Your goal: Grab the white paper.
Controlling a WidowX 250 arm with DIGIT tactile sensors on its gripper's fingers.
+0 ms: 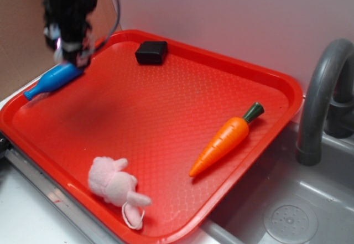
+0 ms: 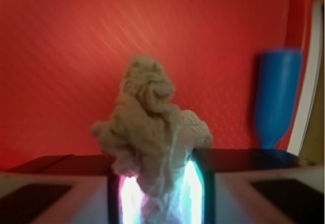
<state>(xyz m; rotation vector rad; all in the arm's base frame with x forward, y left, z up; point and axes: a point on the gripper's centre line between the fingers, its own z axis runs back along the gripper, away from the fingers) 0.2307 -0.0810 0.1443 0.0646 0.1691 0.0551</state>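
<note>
Crumpled and greyish in the wrist view, the white paper fills the near foreground, pinched at its lower end between the two dark fingers of the gripper, whose jaws are clenched on it. Its lower end is lost in a bright glare between the pads. From the exterior view the gripper is a dark, motion-blurred mass at the far left corner of the red tray, and the paper cannot be made out there. Just beside it lies a blue bottle, partly hidden by the gripper in the wrist view. Farther along sit a black block, a toy carrot and a pink plush bunny at the near edge. To the right, a grey sink and faucet stand before a pale wall.
</note>
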